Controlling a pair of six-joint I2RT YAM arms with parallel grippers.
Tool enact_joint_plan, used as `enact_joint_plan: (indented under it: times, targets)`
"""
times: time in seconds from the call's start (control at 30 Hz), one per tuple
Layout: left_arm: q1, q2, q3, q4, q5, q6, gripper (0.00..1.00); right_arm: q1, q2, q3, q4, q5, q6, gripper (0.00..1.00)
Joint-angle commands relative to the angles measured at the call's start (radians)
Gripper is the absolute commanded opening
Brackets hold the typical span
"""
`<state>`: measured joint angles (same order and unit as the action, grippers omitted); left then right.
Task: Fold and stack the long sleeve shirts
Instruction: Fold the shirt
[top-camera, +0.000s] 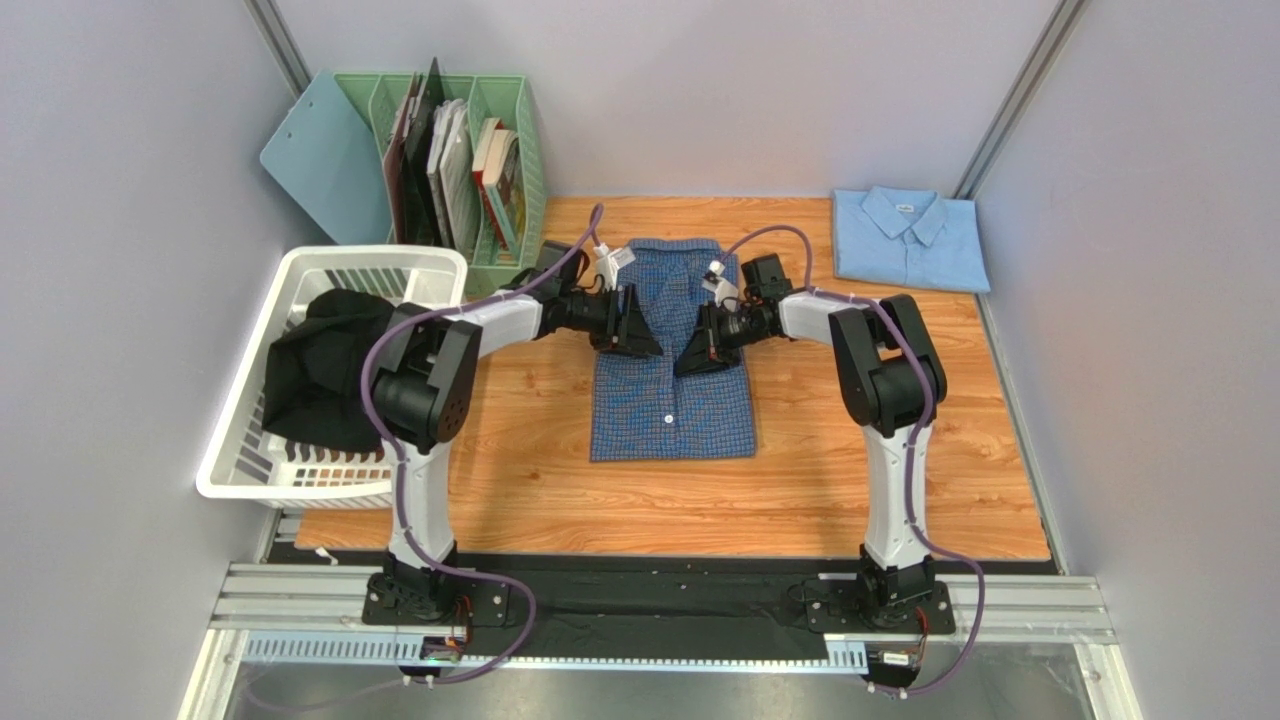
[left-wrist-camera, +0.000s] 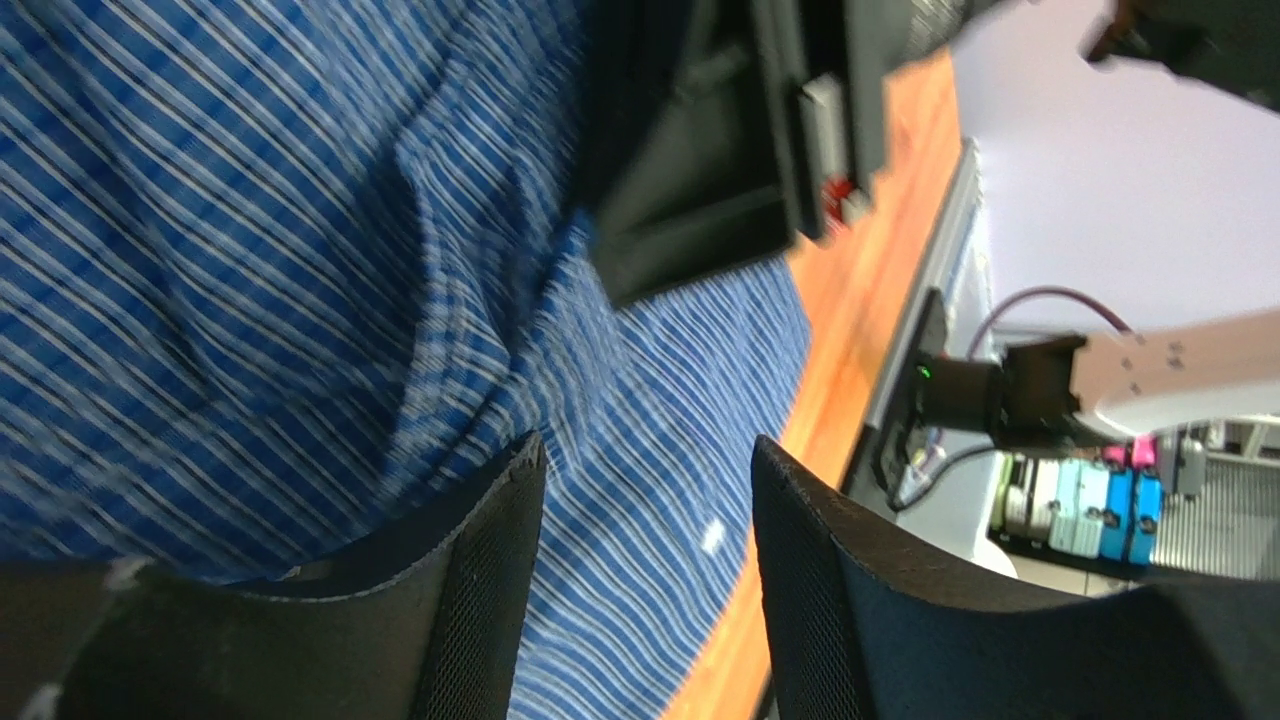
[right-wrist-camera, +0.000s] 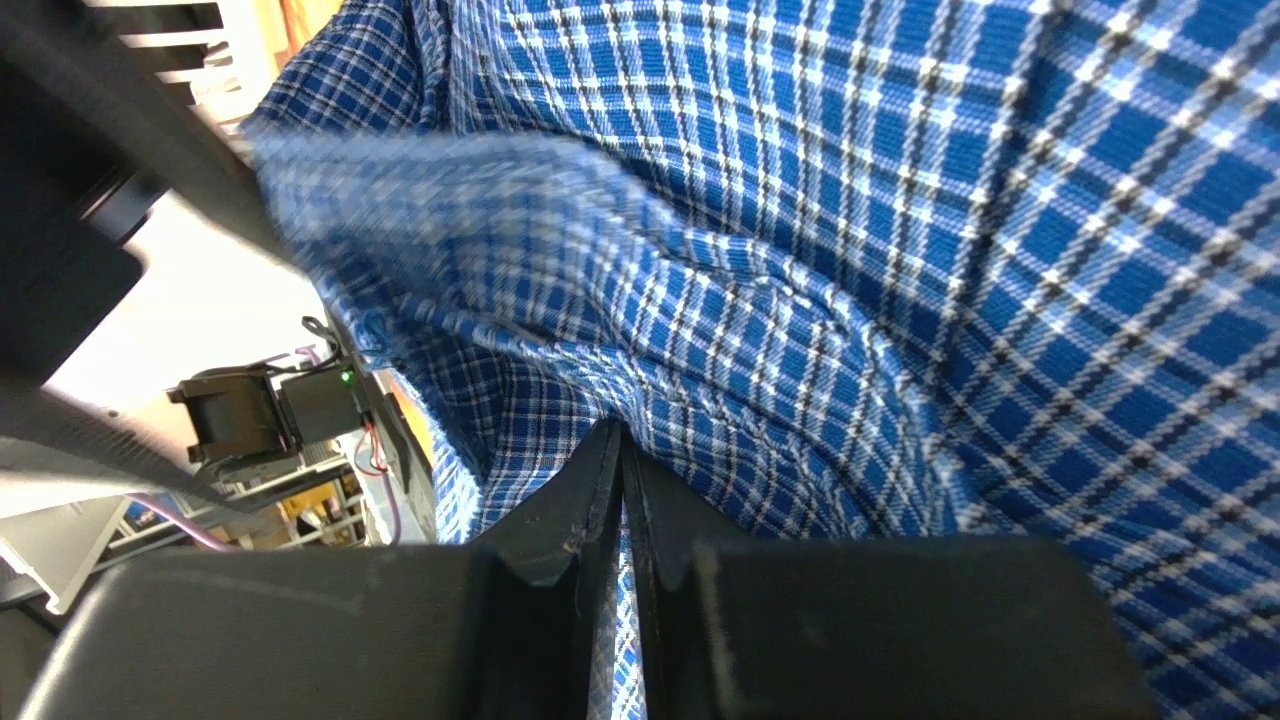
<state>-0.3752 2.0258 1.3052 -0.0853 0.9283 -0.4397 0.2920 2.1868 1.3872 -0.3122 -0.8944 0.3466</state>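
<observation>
The mid-blue checked shirt (top-camera: 672, 393) lies lengthwise in the middle of the wooden table, its sides folded in. My left gripper (top-camera: 637, 327) is over its left upper part with jaws open; in the left wrist view (left-wrist-camera: 643, 468) the striped-looking fabric (left-wrist-camera: 271, 240) lies just beyond the fingers. My right gripper (top-camera: 697, 351) is over the right upper part; in the right wrist view (right-wrist-camera: 621, 450) its jaws are shut on a fold of the checked shirt (right-wrist-camera: 842, 225). The pale sky-blue shirt (top-camera: 909, 237) lies folded at the back right corner.
A white laundry basket (top-camera: 368, 267) holding dark clothes (top-camera: 323, 368) stands at the table's left edge. A green file rack (top-camera: 466, 158) with books and a blue clipboard (top-camera: 323, 150) stands at the back left. Grey walls close in both sides.
</observation>
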Motion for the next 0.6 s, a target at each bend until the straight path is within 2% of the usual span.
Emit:
enact_joint_plan:
  times: [0.0, 0.07, 0.13, 0.3, 0.4, 0.57]
  targets:
    - [-0.01, 0.103, 0.106, -0.011, -0.087, -0.05, 0.57, -0.01, 0.014, -0.022, 0.039, 0.081, 0.003, 0.12]
    - [-0.01, 0.168, 0.14, -0.011, -0.104, -0.056, 0.57, -0.017, 0.008, -0.033, 0.038, 0.084, -0.003, 0.14]
    - [-0.013, 0.21, 0.19, -0.08, -0.118, -0.036, 0.56, -0.033, 0.007, -0.048, 0.016, 0.092, -0.014, 0.15]
    - [-0.053, 0.197, 0.16, -0.134, -0.178, -0.074, 0.56, -0.066, -0.007, -0.037, -0.093, 0.114, -0.132, 0.17]
    - [-0.067, 0.128, 0.091, -0.058, -0.152, -0.077, 0.57, -0.07, -0.057, -0.016, -0.178, 0.088, -0.213, 0.22]
    - [-0.031, -0.106, -0.03, 0.113, 0.004, -0.085, 0.61, -0.068, -0.228, -0.065, -0.232, -0.11, -0.227, 0.34]
